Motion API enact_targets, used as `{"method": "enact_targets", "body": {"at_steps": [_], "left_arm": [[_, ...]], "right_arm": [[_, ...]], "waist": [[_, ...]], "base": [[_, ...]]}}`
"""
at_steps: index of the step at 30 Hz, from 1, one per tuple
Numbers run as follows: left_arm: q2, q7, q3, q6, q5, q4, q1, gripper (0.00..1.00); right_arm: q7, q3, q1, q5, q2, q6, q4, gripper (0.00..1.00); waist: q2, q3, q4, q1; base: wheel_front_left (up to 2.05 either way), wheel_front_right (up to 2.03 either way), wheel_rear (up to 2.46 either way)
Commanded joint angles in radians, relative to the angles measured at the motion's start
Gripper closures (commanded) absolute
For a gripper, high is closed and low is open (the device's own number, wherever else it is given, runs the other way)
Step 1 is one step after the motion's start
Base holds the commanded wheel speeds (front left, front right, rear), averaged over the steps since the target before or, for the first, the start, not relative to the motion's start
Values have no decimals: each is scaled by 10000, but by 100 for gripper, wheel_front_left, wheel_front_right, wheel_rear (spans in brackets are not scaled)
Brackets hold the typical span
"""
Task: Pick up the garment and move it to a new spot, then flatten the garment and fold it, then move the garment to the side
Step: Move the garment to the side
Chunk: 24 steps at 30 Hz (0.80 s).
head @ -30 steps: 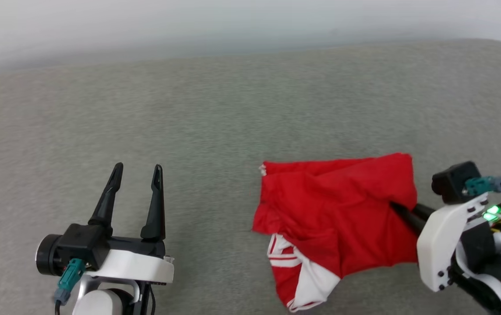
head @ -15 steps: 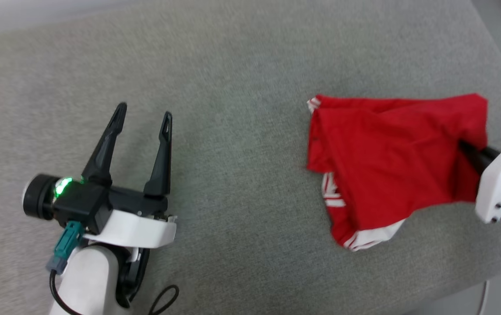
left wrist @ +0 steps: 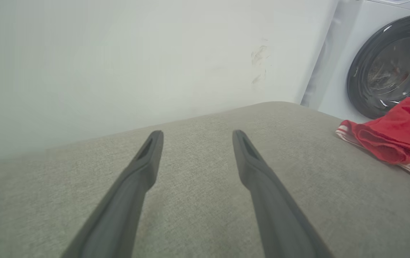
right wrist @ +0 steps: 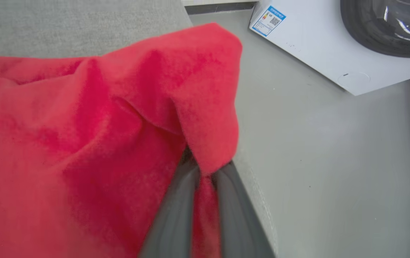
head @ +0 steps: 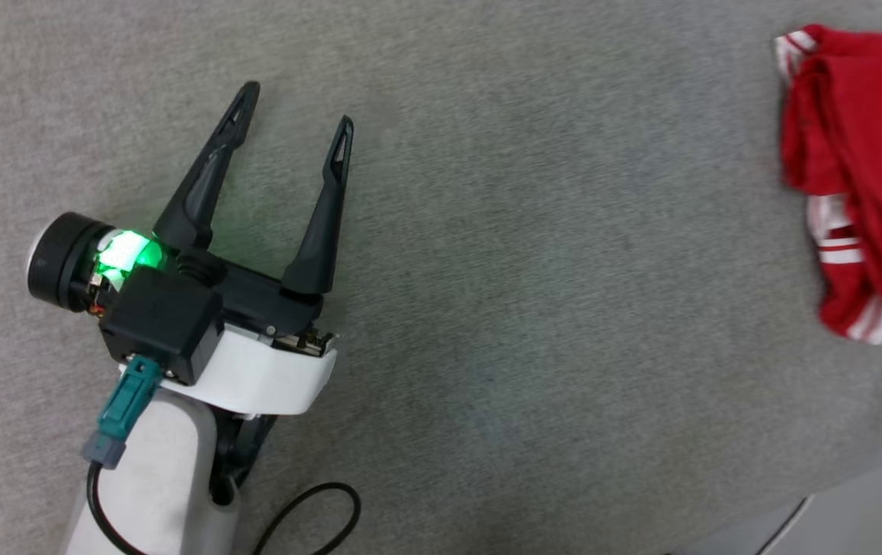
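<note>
**Item:** red jersey garment [head: 857, 177], folded and bunched.
**Location:** right edge of the grey padded surface [head: 526, 270].
**Right gripper** [right wrist: 206, 172]: clamped on the red cloth.
**Left gripper** [head: 296, 106]: fingers apart, empty.
**Change:** the garment now lies farther right of the left gripper than a second ago. The move to the side is probably under way.

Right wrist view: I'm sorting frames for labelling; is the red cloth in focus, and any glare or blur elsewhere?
Right wrist view: the garment sits close to the lens and looks soft, the label on the washing machine behind it crisper. Head view: fairly sharp, a green light by the left gripper tinting the grey surface. Left wrist view: hazy, with small glints on the washing machine door.
</note>
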Motion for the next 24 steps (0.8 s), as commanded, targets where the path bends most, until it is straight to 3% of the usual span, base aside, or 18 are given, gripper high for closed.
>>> {"method": "enact_targets", "body": {"at_steps": [1, 5, 6, 8, 9, 15, 24], "left_arm": [[62, 12, -27, -46, 57, -70, -171, 0], [61, 32, -141, -54, 37, -256, -279, 0], [53, 25, -167, -53, 26, -280, -308, 0], [46, 7, -201, -41, 1, -289, -333, 0], [41, -3, -211, -31, -11, -280, -329, 0], [45, -56, -237, 49, -98, -158, -192, 0], [-249, -406, -249, 260, -485, 588, 392, 0]], "right_arm": [[-214, -46, -237, -205, -163, -15, 106, 100], [-1025, -568, -535, -687, -178, -16, 865, 100], [-1239, -682, -639, -798, -105, -16, 1015, 92], [-1638, -951, -744, -1078, 40, -16, 1330, 44], [-1829, -1086, -750, -1242, 106, -15, 1482, 0], [-3059, -1954, -868, -2284, 537, -15, 1955, 0], [-5069, -2536, -85, -3057, 1274, -15, 1314, 0]], "waist": [[-1, 217, 229, -2], [-1, 356, 405, -2], [-1, 377, 436, -2], [-1, 403, 484, -2], [-1, 408, 507, -2], [-1, 253, 567, -2], [-1, -941, 900, -2]], "base": [[0, 0, 0], [0, 0, 0], [0, 0, 0], [0, 0, 0], [0, 0, 0], [0, 0, 0], [0, 0, 0]]}}
